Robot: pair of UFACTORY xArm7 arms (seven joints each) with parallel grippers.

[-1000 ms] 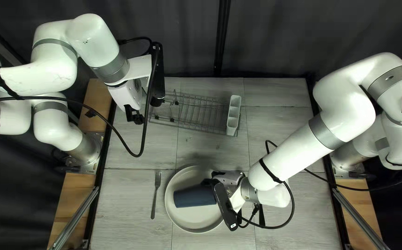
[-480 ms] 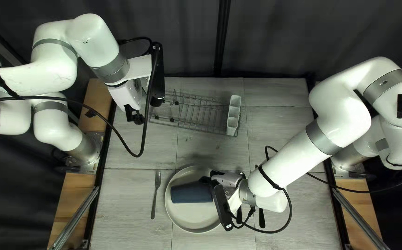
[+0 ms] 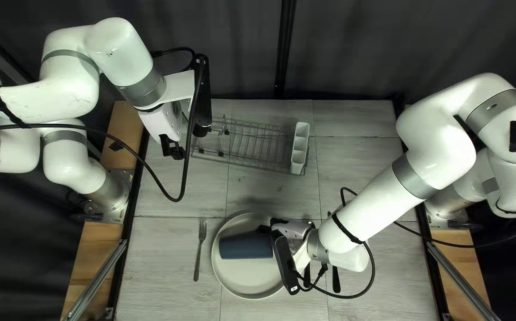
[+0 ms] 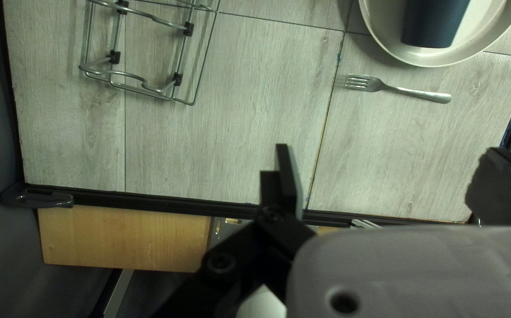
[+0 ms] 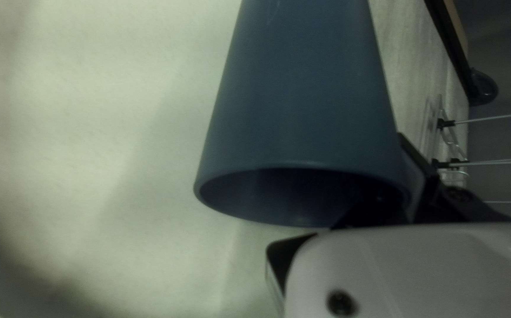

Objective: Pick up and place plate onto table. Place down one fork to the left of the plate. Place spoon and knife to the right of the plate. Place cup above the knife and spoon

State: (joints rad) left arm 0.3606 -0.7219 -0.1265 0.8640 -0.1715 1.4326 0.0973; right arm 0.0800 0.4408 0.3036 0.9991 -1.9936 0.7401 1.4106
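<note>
R hand point(image 3: 266, 232) clenched on cup point(image 3: 245, 248) at rim; cup sideways, ahead of hand, over plate point(image 3: 249, 285) on desk point(image 3: 365, 133). Contact w/ plate: cannot tell. Beyond cup, beside plate: fork point(image 3: 200, 249). L hand point(image 4: 392, 181) released, well apart from cup, rack point(image 4: 114, 57) ahead.

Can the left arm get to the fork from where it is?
Probably yes. The fork lies on bare table beside the plate, with nothing over it, and the left gripper is open and empty.
</note>
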